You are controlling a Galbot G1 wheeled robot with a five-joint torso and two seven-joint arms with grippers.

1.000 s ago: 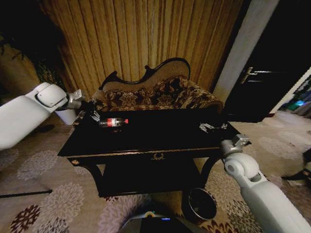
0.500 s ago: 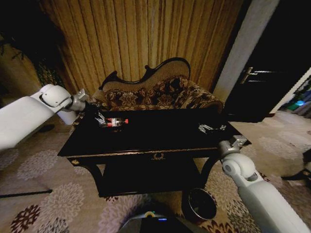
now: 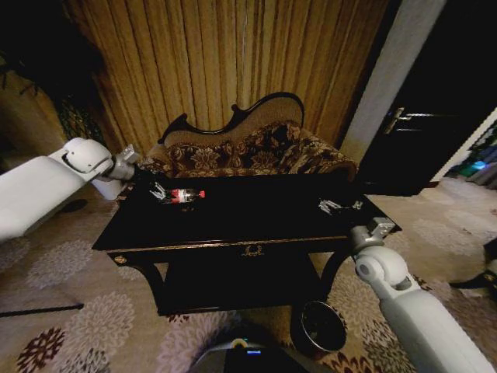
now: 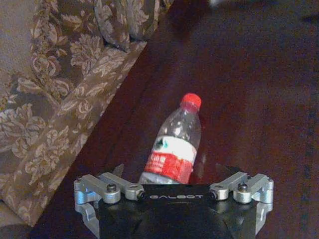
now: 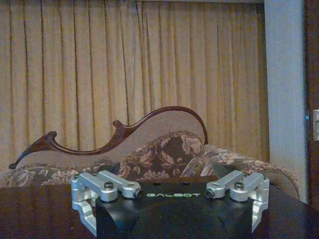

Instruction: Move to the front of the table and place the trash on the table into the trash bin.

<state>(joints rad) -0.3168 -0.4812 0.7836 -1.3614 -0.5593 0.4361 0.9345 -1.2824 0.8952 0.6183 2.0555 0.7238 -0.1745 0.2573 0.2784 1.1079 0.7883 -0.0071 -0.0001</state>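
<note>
A clear plastic bottle (image 3: 185,195) with a red label and cap, the trash, lies on its side near the far left corner of the glossy black table (image 3: 256,214). My left gripper (image 3: 158,190) is open at the bottle's base end, low over the tabletop. In the left wrist view the bottle (image 4: 172,147) lies just ahead of the spread jaws, cap pointing away. My right gripper (image 3: 338,206) hovers open over the table's right end. The trash bin (image 3: 322,326) stands on the carpet below the table's front right corner.
A floral sofa (image 3: 248,151) with a curved wooden back stands close behind the table, before gold curtains. A white pot (image 3: 107,186) sits on the floor past the left arm. A dark door (image 3: 411,124) is at the right. Patterned carpet surrounds the table.
My left arm has lowered and tilted its gripper a little by the bottle's base. The bottle has not moved. The right arm shifted only slightly.
</note>
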